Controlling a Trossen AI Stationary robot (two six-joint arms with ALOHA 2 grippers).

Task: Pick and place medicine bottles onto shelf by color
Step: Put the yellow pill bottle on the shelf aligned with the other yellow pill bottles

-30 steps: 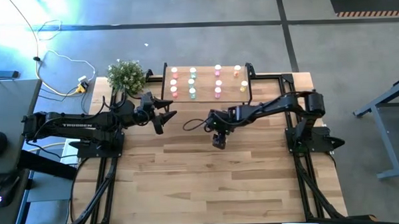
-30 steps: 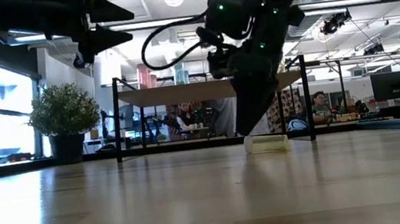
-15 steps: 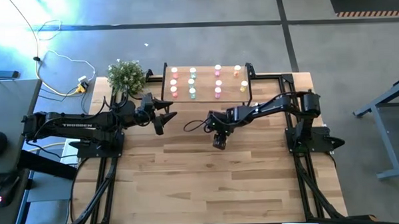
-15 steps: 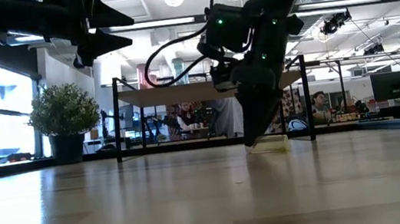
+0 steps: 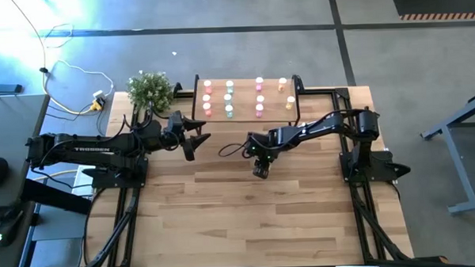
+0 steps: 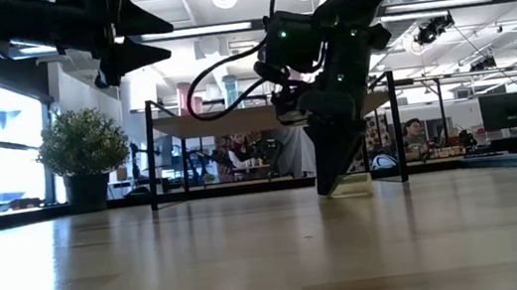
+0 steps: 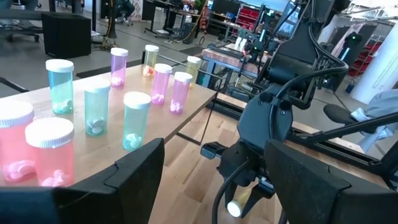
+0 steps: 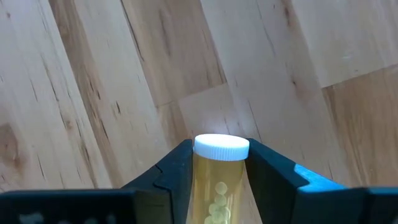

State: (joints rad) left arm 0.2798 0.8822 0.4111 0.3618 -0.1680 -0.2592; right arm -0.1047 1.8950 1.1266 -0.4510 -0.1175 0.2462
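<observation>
The pick is in hand: at frame centre the right gripper (image 8: 217, 180) has its jaws closed against a yellow bottle (image 8: 219, 174) lying on the bench (image 5: 248, 220), which likely next needs lifting to the shelf (image 5: 245, 117) above, while the left gripper (image 5: 196, 139) waits open.

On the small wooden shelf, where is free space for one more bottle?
On the light-wood shelf, yellow-orange bottles leave a bare spot in their column near the right edge. The salmon-red, mint-green and bright pink columns are crowded.
</observation>
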